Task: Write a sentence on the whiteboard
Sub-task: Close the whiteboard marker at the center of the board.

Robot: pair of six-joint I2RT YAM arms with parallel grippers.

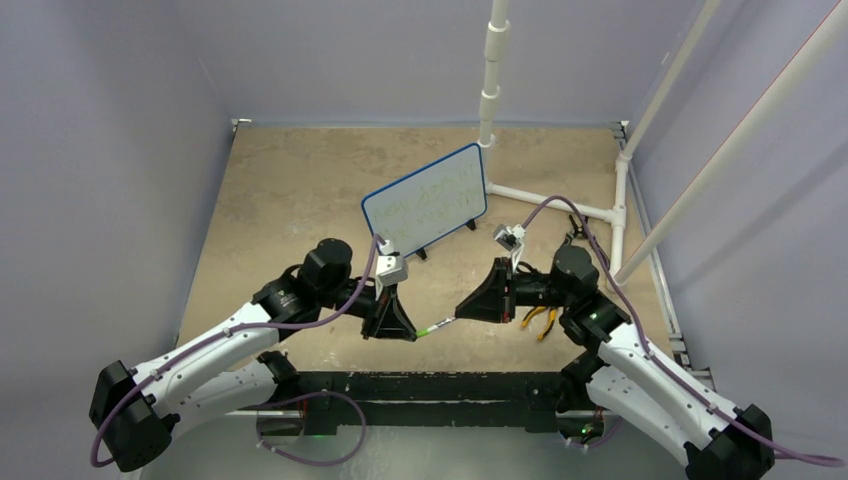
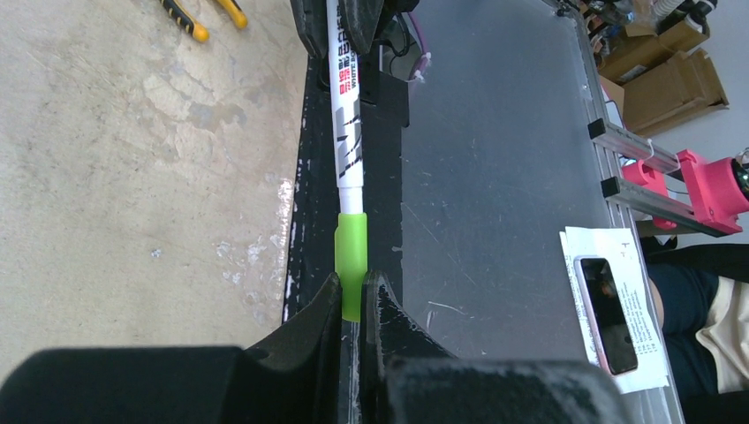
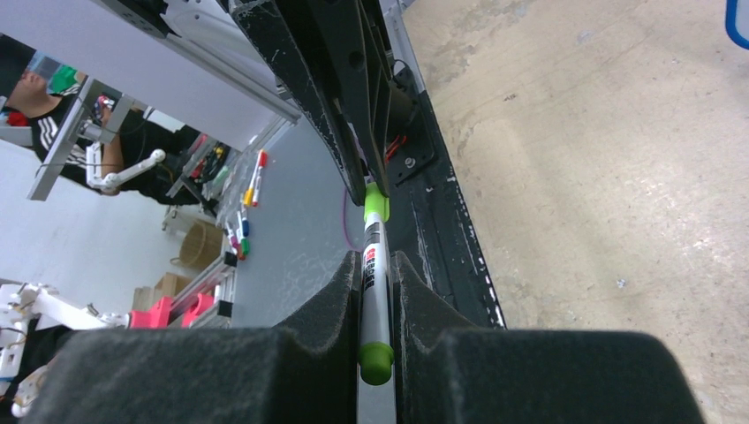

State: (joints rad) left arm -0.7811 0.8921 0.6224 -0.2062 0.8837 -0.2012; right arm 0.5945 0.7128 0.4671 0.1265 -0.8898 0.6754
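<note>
Pincers meet by the counter's [image 1: 280, 200] near edge: left pincer [image 2: 351, 300] clamped on the cap [image 2: 351, 256], right pincer [image 3: 377, 283] gripping the marker [image 2: 346, 106]. Whiteboard [image 1: 425, 200] mid-counter, sentence [image 1: 432, 192] written. Capping, I'd say; next, push straight together.

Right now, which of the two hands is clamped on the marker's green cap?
The left hand: its fingers pinch the green cap, while the right hand is shut on the white barrel instead.

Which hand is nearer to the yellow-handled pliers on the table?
Right. The right hand sits just beside the pliers; the left hand is farther away, beyond the marker that both hands grip.
</note>
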